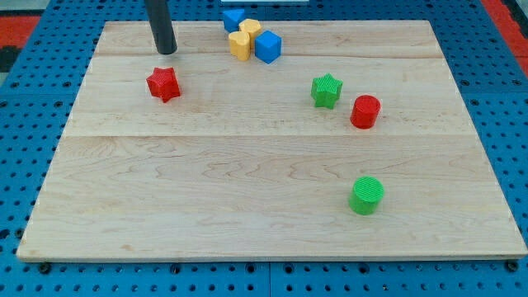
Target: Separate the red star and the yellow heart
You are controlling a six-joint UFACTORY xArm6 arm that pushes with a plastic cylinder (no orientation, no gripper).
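The red star [163, 83] lies on the wooden board [247, 190] at the upper left. My tip [167, 51] stands just above the star toward the view's top, a small gap apart. A yellow heart [240, 44] sits at the top middle in a tight cluster with a second yellow block [251, 29], well to the right of the star.
A blue block [233, 19] and a blue cube [267, 46] touch the yellow blocks in the cluster. A green star [327, 90] and a red cylinder [365, 111] sit at the right. A green cylinder [366, 195] lies at the lower right.
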